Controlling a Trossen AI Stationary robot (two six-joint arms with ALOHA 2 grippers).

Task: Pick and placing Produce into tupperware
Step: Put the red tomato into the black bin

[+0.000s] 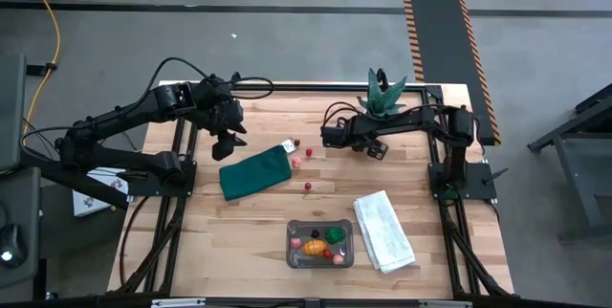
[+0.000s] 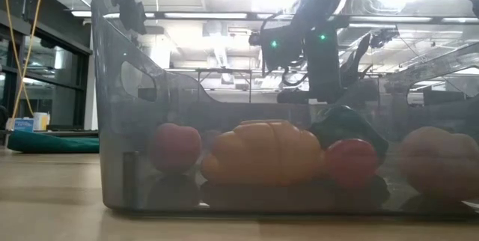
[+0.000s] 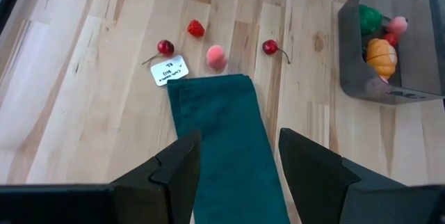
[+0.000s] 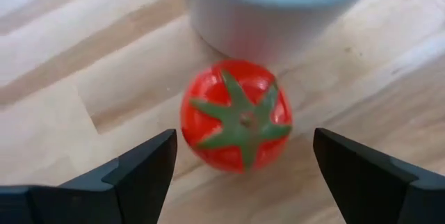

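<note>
A red toy tomato with a green star top rests on the wood just in front of the plant's white pot. My right gripper is open, one finger on either side of the tomato, both apart from it. The clear grey tupperware stands near the table's front edge and holds an orange pumpkin and red, green and pink pieces. Two cherries, a red berry and a pink piece lie loose by the dark green cloth. My left gripper hangs open above that cloth.
The spiky green potted plant stands at the table's far edge, close behind my right gripper. A folded white towel lies right of the tupperware. A white tag lies at the cloth's corner. Bare wood lies left of the tupperware.
</note>
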